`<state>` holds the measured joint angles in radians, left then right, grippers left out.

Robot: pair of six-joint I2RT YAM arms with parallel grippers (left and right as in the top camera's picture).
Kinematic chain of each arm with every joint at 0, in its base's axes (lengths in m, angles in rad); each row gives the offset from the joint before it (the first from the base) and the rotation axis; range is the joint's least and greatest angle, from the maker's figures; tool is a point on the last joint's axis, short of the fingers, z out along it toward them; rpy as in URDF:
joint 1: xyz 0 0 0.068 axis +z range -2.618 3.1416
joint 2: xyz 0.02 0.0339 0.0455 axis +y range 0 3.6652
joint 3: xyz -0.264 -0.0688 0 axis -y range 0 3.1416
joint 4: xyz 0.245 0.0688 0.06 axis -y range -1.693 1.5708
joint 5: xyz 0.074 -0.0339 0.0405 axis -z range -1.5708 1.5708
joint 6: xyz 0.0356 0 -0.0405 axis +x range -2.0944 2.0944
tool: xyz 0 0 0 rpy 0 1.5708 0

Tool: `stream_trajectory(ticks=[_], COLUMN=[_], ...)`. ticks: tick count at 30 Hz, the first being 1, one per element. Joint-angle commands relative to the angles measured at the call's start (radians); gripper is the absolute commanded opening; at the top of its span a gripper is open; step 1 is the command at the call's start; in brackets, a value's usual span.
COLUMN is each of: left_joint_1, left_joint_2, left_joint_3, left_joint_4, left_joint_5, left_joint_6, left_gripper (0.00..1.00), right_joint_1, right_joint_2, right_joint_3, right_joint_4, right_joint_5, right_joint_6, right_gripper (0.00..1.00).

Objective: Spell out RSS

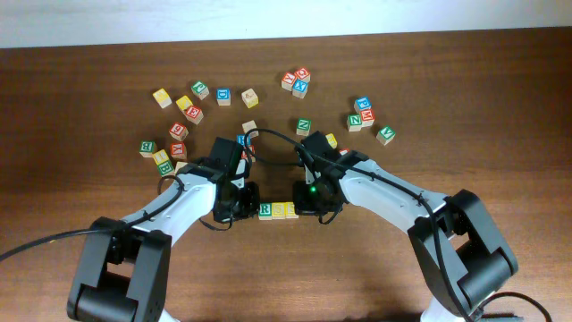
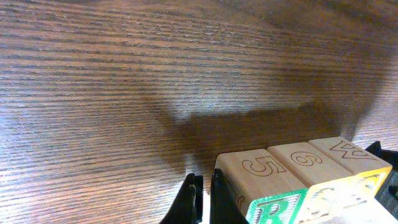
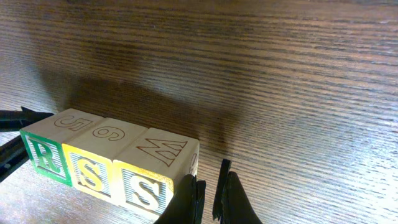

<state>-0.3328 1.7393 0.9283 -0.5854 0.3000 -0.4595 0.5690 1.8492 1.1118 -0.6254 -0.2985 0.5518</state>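
The green-bordered R cube (image 1: 265, 211) and two yellow S cubes (image 1: 278, 210) (image 1: 290, 209) stand touching in a row that reads RSS. My left gripper (image 1: 248, 201) is shut and empty, its fingers (image 2: 204, 199) against the left side of the R cube (image 2: 273, 208). My right gripper (image 1: 307, 201) is shut and empty, its fingers (image 3: 210, 199) against the right side of the last S cube (image 3: 146, 186). The middle S cube (image 3: 90, 174) and the R cube (image 3: 43, 152) show in the right wrist view.
Several loose letter cubes lie behind the arms: a left group (image 1: 161, 156), a back-left group (image 1: 223, 96), a back-middle cluster (image 1: 295, 82) and a right cluster (image 1: 362, 114). The bare wooden table (image 1: 286, 277) stretches in front of the row.
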Motion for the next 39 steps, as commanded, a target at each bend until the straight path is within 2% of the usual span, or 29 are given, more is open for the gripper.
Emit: stream_trajectory(ticks=[1, 22, 33, 39], left_joint_1=[-0.001, -0.001, 0.002, 0.063], left_joint_2=[0.011, 0.011, 0.011, -0.055], left_joint_3=[0.006, 0.006, 0.006, 0.018], left_joint_4=[0.005, -0.017, -0.046, -0.109], left_joint_5=[0.027, 0.025, -0.143, -0.152], left_joint_6=[0.021, 0.021, 0.021, 0.021], left_gripper=[0.00, 0.00, 0.00, 0.00], right_joint_1=[0.007, 0.007, 0.006, -0.022], right_joint_2=[0.007, 0.007, 0.007, -0.009], right_joint_3=[-0.001, -0.001, -0.001, 0.045], right_joint_4=[-0.008, 0.001, -0.033, -0.159], right_joint_5=[-0.001, 0.019, 0.044, 0.151], right_joint_6=[0.006, 0.002, 0.003, 0.002], right_gripper=[0.04, 0.04, 0.04, 0.04])
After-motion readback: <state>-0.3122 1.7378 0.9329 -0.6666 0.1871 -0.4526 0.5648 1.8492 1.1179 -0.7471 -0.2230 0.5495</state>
